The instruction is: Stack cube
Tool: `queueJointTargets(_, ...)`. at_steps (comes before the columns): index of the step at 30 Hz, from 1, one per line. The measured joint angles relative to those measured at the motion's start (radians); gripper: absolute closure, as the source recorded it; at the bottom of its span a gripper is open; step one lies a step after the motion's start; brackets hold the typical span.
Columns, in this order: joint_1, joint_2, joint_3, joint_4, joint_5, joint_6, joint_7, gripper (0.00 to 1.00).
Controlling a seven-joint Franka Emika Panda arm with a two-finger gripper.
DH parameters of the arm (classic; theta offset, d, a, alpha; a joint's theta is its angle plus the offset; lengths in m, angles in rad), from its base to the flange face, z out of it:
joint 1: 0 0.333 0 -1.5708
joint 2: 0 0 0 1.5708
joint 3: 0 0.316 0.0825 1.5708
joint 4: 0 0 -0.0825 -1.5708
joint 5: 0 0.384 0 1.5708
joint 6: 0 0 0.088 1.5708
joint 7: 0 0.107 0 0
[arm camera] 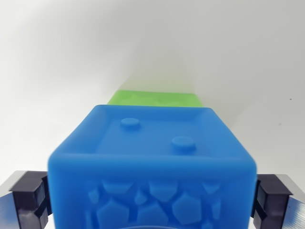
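A large blue cube (151, 167) fills the lower middle of the wrist view, with two round studs on its recessed top and a pebbled pattern on its near face. My gripper (151, 200) is open around it, one dark finger (31, 200) at its left side and the other finger (274, 200) at its right side. Behind the blue cube, a green cube (155, 98) shows only as a strip of its top. Whether the blue cube touches the green one cannot be told from here.
A white surface (57, 71) and white backdrop surround the cubes. A grey shadow runs up from the green cube toward the upper right.
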Motion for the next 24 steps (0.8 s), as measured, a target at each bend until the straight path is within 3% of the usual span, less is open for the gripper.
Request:
queueJointTargets(13, 0.001, -0.021, -0.001, -0.002, 0.0, -0.015, 0.0, 0.0)
queueJointTargets(24, 0.004, -0.071, -0.006, -0.009, -0.002, -0.057, 0.001, 0.0)
